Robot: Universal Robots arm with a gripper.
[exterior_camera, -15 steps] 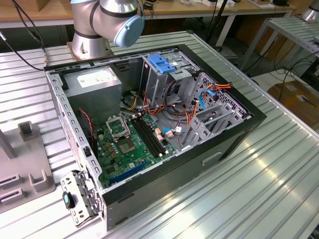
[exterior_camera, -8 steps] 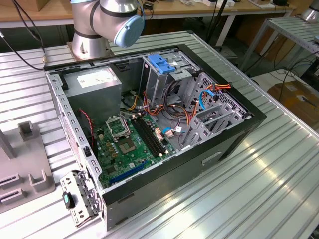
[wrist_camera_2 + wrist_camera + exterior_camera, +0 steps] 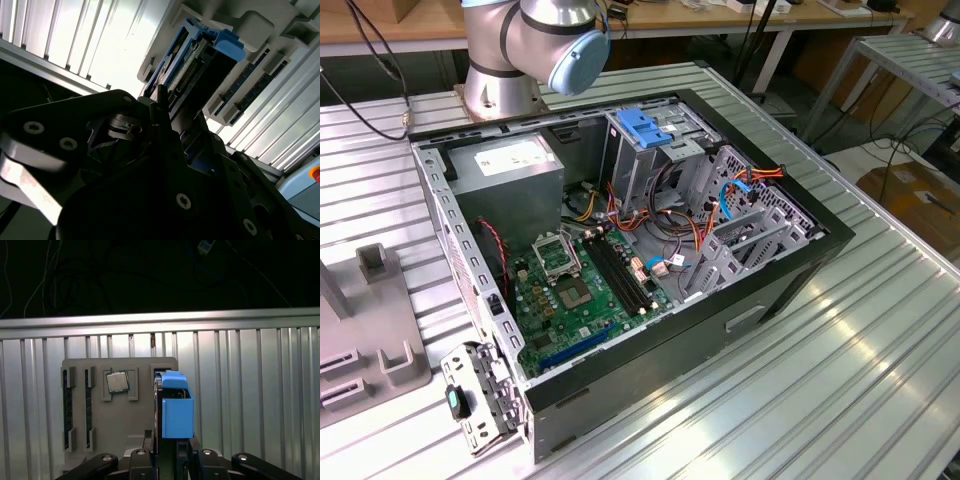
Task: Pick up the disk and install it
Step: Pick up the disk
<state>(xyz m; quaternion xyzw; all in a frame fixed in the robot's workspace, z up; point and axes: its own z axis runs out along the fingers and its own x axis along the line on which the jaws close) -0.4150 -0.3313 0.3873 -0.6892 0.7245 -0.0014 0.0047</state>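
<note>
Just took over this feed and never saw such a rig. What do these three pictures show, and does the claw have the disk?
One robot arm stands on a ribbed metal table. The exterior view, from off the arm, shows an open computer case with its circuit board bare. Both wrist views ride on the arm and look past the claw at a grey holder tray. That tray carries memory sticks and a processor chip; the disk is held above it, blue rail showing. The claw has the disk in its grip.
</note>
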